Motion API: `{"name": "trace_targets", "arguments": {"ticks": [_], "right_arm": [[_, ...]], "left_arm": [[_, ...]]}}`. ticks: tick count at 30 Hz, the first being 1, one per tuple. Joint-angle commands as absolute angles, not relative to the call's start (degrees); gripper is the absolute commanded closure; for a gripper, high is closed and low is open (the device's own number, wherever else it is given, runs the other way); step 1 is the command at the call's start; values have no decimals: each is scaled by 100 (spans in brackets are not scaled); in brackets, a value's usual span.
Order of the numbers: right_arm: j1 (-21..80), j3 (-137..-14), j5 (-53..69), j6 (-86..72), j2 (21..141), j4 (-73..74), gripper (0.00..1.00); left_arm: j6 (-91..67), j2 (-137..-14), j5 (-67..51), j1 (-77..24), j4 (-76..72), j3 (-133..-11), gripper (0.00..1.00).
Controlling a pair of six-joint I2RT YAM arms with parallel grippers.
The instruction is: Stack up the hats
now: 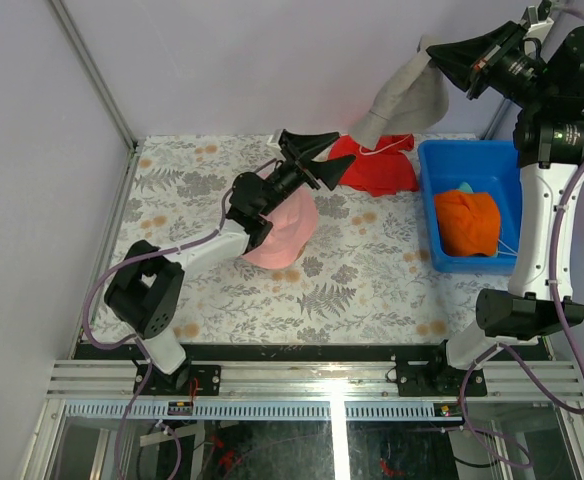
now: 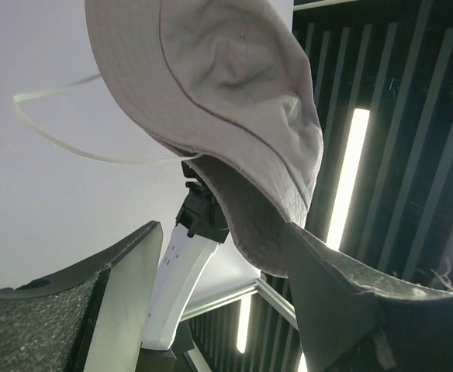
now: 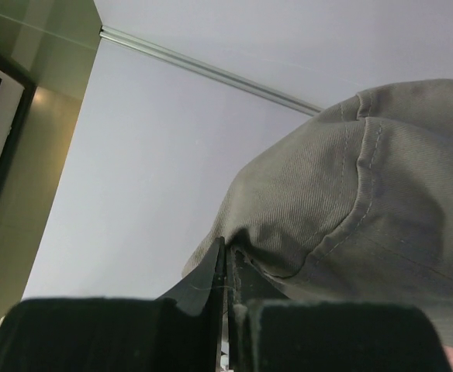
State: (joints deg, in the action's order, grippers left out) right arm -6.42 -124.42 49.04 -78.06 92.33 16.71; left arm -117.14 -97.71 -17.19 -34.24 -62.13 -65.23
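Observation:
My right gripper (image 1: 440, 56) is raised at the back right, shut on the edge of the grey hat (image 1: 406, 100), which hangs below it. In the right wrist view the jaws (image 3: 230, 252) pinch the hat's fabric (image 3: 366, 201). My left gripper (image 1: 319, 160) is open and points up toward that hat. In the left wrist view the grey hat (image 2: 211, 85) hangs overhead, its brim against the right finger (image 2: 343, 302). The pink hat (image 1: 284, 232) lies on the table under the left arm. The orange hat (image 1: 469, 222) sits in the blue bin (image 1: 430, 215), with a bit of teal hat (image 1: 465, 187) behind it.
A flat red cloth (image 1: 380, 168) lies at the back of the table, between the left gripper and the bin. The table has a floral cover (image 1: 352, 290). A white cord (image 2: 63, 139) loops from the grey hat.

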Motion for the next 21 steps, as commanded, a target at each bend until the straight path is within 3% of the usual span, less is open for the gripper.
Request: {"name": "trace_targets", "arguments": {"ticks": [1, 21], "right_arm": [[-615, -12356, 5362, -8121, 8917, 1186, 100], [-615, -11524, 5673, -8225, 8502, 863, 100]], "left_arm": [[-12973, -9695, -1135, -3524, -6681, -6720, 37], [-12740, -10063, -1130, -3693, -6419, -7463, 37]]}}
